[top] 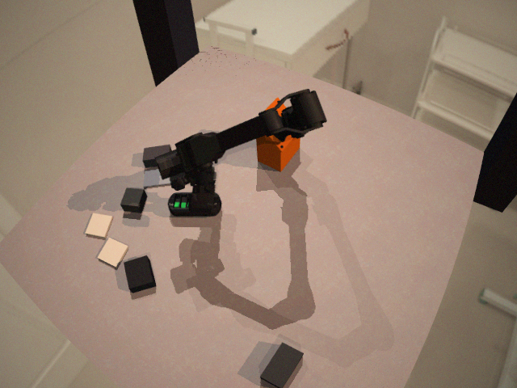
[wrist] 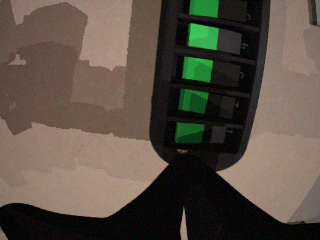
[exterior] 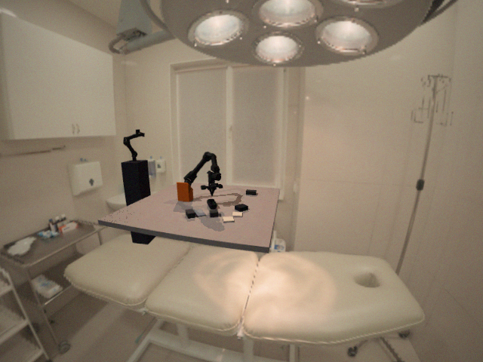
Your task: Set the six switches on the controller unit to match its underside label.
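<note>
At left-centre of the counter, the switch box sits flat. The hand, pressed together and empty, hovers at its near end; it should press straight down on one rocker only.

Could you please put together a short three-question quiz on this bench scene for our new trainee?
1. True or false: the black pincer is shut with nothing between its fingers.
2. In the wrist view, how many rocker switches show on top of the dark grey oblong controller unit? A) four B) six C) eight
3. Fill in: in the top view, the two pale beige square tiles lie beside each other, and just past them lies a ______ block.

Key
1. True: the fingers meet in a closed point just short of the unit's near end.
2. B
3. Black
</note>
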